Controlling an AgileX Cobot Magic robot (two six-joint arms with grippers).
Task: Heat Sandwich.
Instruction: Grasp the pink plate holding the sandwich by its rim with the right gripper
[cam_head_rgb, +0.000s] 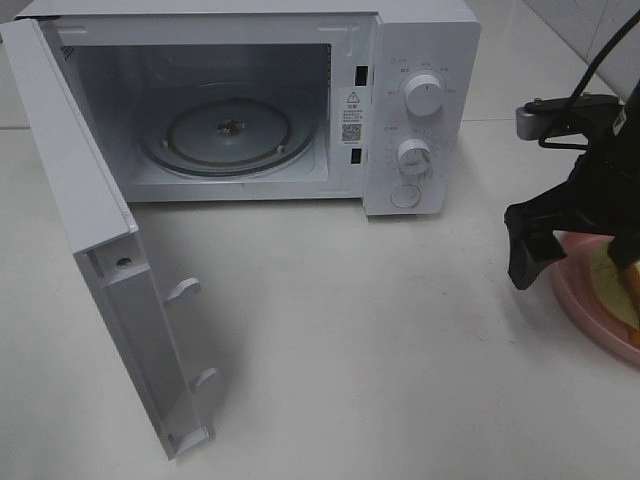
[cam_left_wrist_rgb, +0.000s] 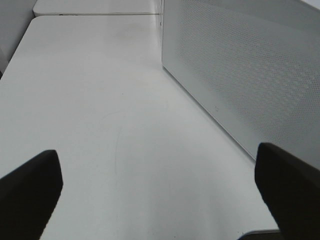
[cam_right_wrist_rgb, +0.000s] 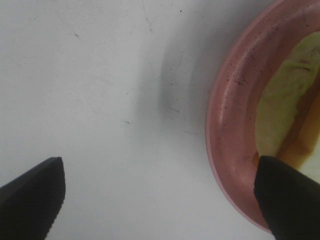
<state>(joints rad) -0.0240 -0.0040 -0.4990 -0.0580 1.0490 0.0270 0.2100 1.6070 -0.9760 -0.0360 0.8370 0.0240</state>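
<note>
The sandwich lies on a round pink plate at the right edge of the table, and only its pale bread and an orange-brown crust edge show. My right gripper hangs open over the plate's left rim, with one finger outside the plate. In the right wrist view the gripper is wide open and empty, with the plate rim and the sandwich to one side. My left gripper is open and empty over bare table and does not show in the exterior high view.
The white microwave stands at the back with its door swung open toward the front left. Its glass turntable is bare. The microwave's perforated side wall is near my left gripper.
</note>
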